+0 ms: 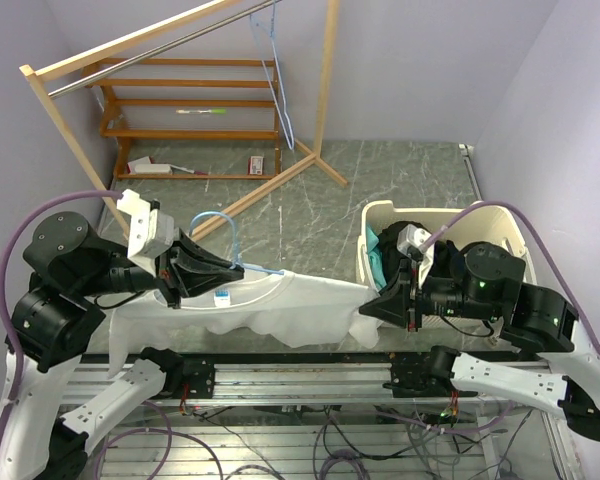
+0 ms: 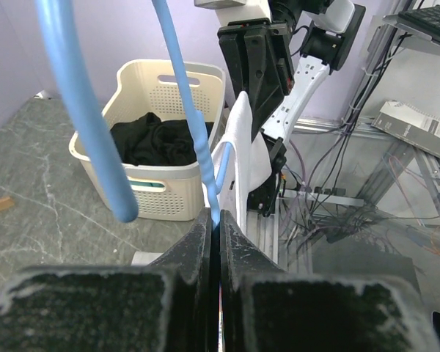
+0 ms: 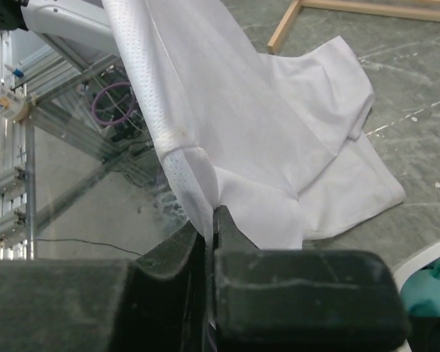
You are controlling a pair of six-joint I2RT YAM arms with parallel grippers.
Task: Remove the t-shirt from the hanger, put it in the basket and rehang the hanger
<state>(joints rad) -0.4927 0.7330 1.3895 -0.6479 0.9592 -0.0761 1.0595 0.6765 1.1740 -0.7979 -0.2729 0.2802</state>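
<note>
A white t-shirt [image 1: 290, 305] stretches between my two grippers over the table's front edge. A light blue hanger [image 1: 226, 222] is still in its collar, with the hook curving up to the left. My left gripper [image 1: 242, 265] is shut on the hanger [image 2: 177, 88] just below the hook, its jaws pressed on the thin blue bar. My right gripper [image 1: 372, 298] is shut on a fold of the t-shirt [image 3: 264, 125] at the garment's right end. In the right wrist view the cloth rises straight out of the gripper [image 3: 209, 220] and drapes onto the table.
A cream laundry basket [image 1: 500, 225] holding dark and teal clothes stands right behind the right arm. A wooden clothes rack [image 1: 180, 90] with a metal rail fills the back left, and another blue hanger [image 1: 278, 90] hangs from it. Small items lie on its lower shelf [image 1: 195, 172].
</note>
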